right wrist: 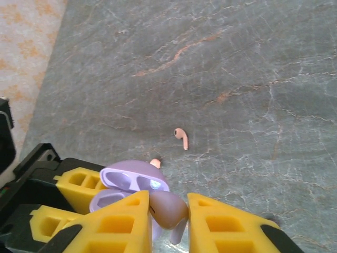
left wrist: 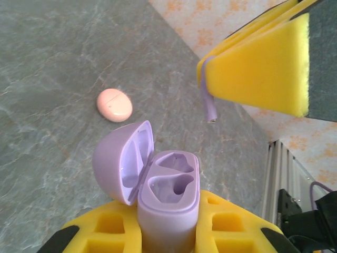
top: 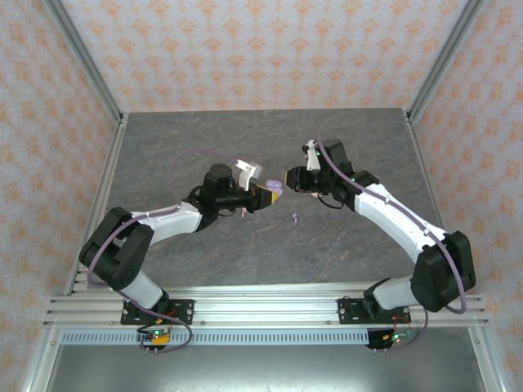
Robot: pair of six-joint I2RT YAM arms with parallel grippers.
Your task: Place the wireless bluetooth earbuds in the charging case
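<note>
The lilac charging case (left wrist: 168, 205) stands upright with its lid swung open, and my left gripper (left wrist: 168, 219) is shut on its base. Both wells (left wrist: 174, 176) are empty. My right gripper (right wrist: 169, 211) is shut on a lilac earbud (right wrist: 168, 206), stem pointing down, just beside the open case (right wrist: 131, 182). In the left wrist view that earbud's stem (left wrist: 209, 108) pokes out from the right gripper's yellow pads (left wrist: 258, 68), above and to the right of the case. From above, the two grippers (top: 263, 196) (top: 292, 180) meet at mid-table around the case (top: 275, 187).
A closed pink case (left wrist: 114, 105) lies on the grey table beyond the lilac one. A pink earbud (right wrist: 181, 138) lies loose on the table, and another pink one (right wrist: 155, 163) peeks from behind the lid. A tiny earbud (top: 293, 217) lies near the grippers.
</note>
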